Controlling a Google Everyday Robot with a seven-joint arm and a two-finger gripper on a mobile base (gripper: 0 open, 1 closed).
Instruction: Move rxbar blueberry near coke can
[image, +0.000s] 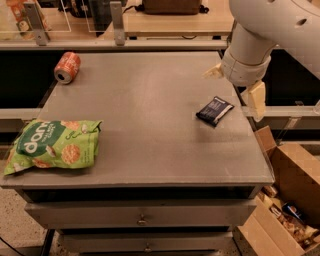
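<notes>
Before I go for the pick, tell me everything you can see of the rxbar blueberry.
The rxbar blueberry is a small, flat, rectangular bar in a dark, slightly glossy wrapper with faint white print. It lies flat on the grey table, turned diagonally, near the right edge. Nothing but the table touches it. The gripper hangs open just beyond it, toward the back right, and is not in contact with it. The coke can lies far off at the back left corner.

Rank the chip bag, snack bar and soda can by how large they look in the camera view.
1. Chip bag, clearly largest.
2. Snack bar and soda can look alike; the can lies farther back, so unranked.
The gripper hangs open just right of the bar.
</notes>
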